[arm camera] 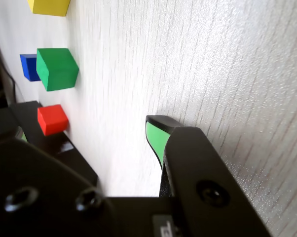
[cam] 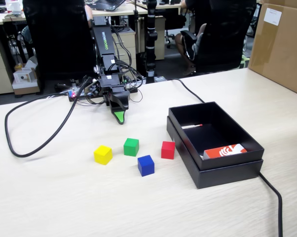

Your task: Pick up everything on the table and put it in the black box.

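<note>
Pale beige wood-grain table (cam: 138,202) in office; desks and dark chairs beyond. Gripper (cam: 120,117) tip-down near far edge, jaw state cannot tell. Yellow cube (cam: 103,154), green cube (cam: 131,146), blue cube (cam: 145,165), red cube (cam: 167,149) clustered at gripper's 6 o'clock. Black box (cam: 227,174) at cubes' 3 o'clock, holding orange-and-white card (cam: 225,150). Black cable (cam: 25,148) loops at 9 o'clock; brown carton (cam: 281,44) at 2 o'clock

A green-tipped gripper (arm camera: 156,136) hangs over the pale table (arm camera: 212,59). Beyond sit a yellow cube (arm camera: 49,6), green cube (arm camera: 56,68), blue cube (arm camera: 28,67) and red cube (arm camera: 52,119).
</note>
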